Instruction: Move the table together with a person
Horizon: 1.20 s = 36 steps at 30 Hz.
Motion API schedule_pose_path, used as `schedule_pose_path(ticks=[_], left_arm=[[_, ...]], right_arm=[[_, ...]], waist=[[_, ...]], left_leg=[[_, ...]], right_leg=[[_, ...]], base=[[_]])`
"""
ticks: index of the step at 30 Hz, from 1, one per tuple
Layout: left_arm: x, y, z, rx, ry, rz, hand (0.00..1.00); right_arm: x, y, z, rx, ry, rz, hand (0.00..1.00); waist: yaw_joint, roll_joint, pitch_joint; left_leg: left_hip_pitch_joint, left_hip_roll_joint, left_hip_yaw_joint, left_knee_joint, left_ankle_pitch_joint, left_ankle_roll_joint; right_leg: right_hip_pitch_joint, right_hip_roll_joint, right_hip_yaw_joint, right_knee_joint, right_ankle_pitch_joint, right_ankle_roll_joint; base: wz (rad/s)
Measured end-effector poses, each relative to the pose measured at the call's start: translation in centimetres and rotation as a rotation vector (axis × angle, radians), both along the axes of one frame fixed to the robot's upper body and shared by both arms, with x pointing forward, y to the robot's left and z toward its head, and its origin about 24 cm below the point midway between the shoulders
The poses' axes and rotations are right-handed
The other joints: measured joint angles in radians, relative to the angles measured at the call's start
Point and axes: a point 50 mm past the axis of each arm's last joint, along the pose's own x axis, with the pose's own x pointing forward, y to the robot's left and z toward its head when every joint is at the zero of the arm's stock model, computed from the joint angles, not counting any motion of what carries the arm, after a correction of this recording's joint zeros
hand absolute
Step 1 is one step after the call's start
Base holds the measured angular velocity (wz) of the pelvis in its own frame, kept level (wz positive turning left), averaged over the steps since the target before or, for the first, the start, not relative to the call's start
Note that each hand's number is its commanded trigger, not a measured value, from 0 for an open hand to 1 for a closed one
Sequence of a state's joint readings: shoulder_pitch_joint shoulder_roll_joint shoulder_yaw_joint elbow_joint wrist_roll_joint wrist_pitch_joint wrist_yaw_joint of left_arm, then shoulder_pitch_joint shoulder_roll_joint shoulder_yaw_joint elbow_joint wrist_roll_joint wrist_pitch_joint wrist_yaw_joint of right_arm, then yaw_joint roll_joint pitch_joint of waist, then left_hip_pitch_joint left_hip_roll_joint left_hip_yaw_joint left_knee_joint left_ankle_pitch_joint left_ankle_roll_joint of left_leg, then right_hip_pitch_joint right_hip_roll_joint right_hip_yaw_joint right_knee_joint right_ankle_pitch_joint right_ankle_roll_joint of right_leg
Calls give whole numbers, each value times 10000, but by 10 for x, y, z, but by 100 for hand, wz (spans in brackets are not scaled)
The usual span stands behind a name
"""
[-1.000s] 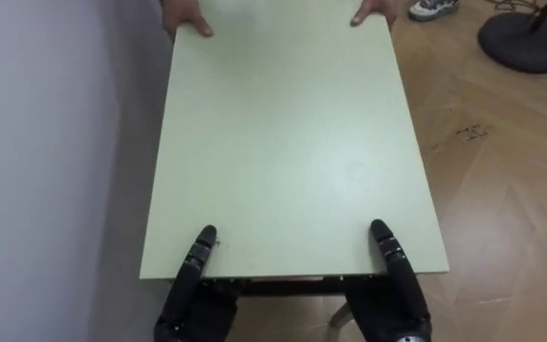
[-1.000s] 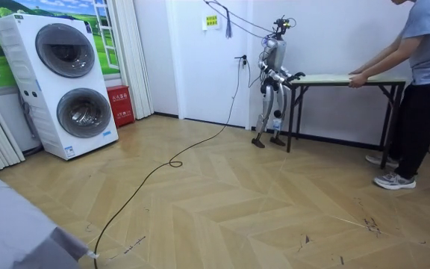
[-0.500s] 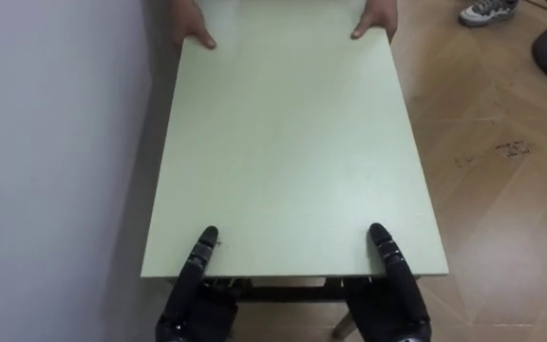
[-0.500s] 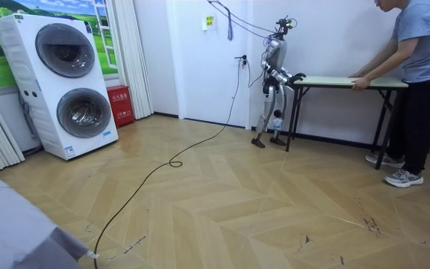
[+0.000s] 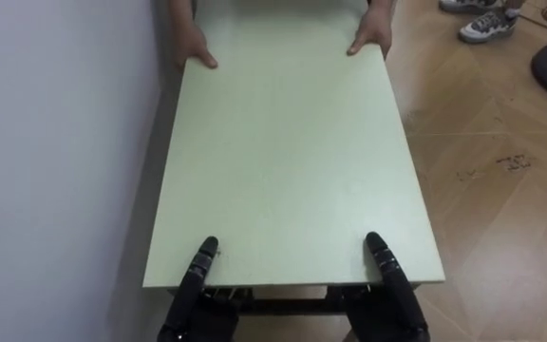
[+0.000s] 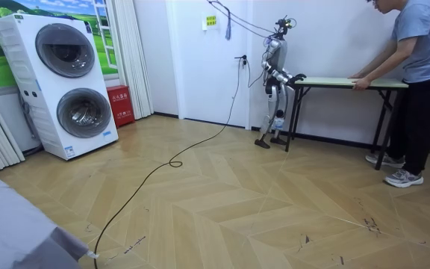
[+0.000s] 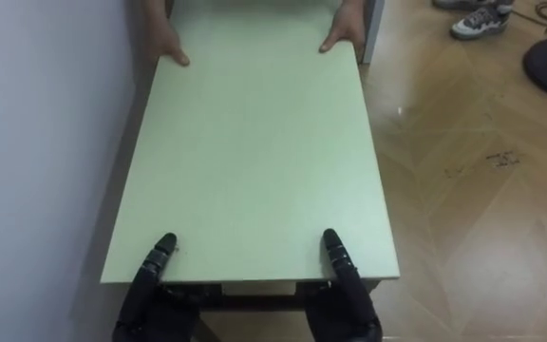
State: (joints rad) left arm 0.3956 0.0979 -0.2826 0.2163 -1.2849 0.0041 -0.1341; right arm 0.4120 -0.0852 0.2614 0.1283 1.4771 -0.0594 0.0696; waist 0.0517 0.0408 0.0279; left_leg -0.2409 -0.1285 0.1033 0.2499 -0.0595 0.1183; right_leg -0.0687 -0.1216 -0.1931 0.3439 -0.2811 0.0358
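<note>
Saw left hand [image 5: 198, 273] and right hand [image 5: 386, 274] lapped over the near edge of the table [image 5: 283, 161], rest hidden beneath, so couldn't tell clamped or slack. Judged best to hold both sides level, match the person's pace and mind the wall [image 5: 55, 142] just beside the left edge. Had the person's hands [image 5: 368, 40] on the far corners in the eye views; picked up extra from the room view: table legs [image 6: 293, 116], and the robot upright at the end on the room view's left.

Robot hands [image 7: 150, 285] [image 7: 345, 285] clasping table [image 7: 254, 142], person [image 7: 167, 43] opposite
</note>
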Motion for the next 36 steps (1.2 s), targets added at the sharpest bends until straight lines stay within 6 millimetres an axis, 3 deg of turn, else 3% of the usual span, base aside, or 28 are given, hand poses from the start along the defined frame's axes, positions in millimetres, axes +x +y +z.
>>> schedule_pose_path(ticks=[3,7,8,9,10,11,12,13,15,17,20,21,23,36], left_arm=[[-4,-1,-5,110,7,-333,100],[-6,-1,-6,106,104,-402,100],[-6,-1,-6,105,96,-414,100],[-7,0,-7,123,65,-458,94],[-7,1,-9,141,1,-517,86],[-8,1,-10,160,-33,-555,73],[-8,2,-11,215,-113,-647,57],[-9,3,-12,248,-147,-684,51],[-9,5,-13,381,-219,-827,7],[-11,9,-15,981,-307,-1369,0],[-14,16,-18,1832,-332,-2145,0],[-15,17,-19,2032,-309,-2339,0],[-15,17,-20,2322,-303,-2644,0],[-17,23,-24,3030,-286,-3435,0]], right_arm=[[-2,-4,-5,-48,134,16,100],[-3,-5,-7,-33,268,20,100],[-3,-5,-7,-28,266,21,72],[-3,-6,-7,-25,278,30,56],[-3,-5,-8,-17,283,34,51],[-4,-5,-8,-17,286,36,36],[-4,-5,-8,-16,289,47,0],[-4,-5,-8,6,258,64,0],[-5,-5,-10,45,124,117,0],[-6,-5,-10,94,-56,184,0],[-7,-4,-11,189,-112,361,0],[-8,-3,-12,213,-129,404,0],[-9,-2,-13,198,-150,504,0],[-12,-1,-17,121,-295,1051,0]], waist=[[2,-78,-60],[51,-105,-106],[51,-105,-105],[60,-106,-106],[66,-109,-109],[68,-112,-111],[78,-115,-111],[79,-113,-112],[76,-110,-112],[61,-106,-114],[56,-77,-105],[37,-47,-101],[12,-26,-86],[-199,39,-110]], left_leg=[[328,-69,34,-499,143,-205],[447,-69,68,-514,145,-204],[447,-68,68,-512,146,-202],[452,-68,68,-498,146,-198],[452,-68,69,-465,141,-189],[453,-67,70,-452,132,-174],[453,-66,70,-440,118,-150],[457,-66,70,-429,111,-135],[459,-66,70,-429,104,-125],[475,-64,68,-421,82,-91],[504,-56,39,-273,-16,61],[548,-56,14,-210,-56,273],[611,-65,-36,-118,-118,407],[719,-96,-288,-92,-190,516]], right_leg=[[46,1,43,-240,306,-102],[196,16,69,-361,320,-93],[197,20,77,-359,320,-92],[202,37,127,-354,329,-76],[207,48,157,-345,339,-47],[208,54,171,-339,340,-30],[207,75,232,-328,328,27],[208,85,264,-316,317,60],[207,88,276,-312,299,92],[207,94,300,-296,289,107],[209,169,549,-172,237,143],[250,178,559,-108,205,153],[293,178,576,22,180,171],[342,220,474,183,170,102]], base=[[-4],[-5],[0],[0],[0],[0],[0],[0],[0],[-6],[-12],[-8],[-8],[-1]])
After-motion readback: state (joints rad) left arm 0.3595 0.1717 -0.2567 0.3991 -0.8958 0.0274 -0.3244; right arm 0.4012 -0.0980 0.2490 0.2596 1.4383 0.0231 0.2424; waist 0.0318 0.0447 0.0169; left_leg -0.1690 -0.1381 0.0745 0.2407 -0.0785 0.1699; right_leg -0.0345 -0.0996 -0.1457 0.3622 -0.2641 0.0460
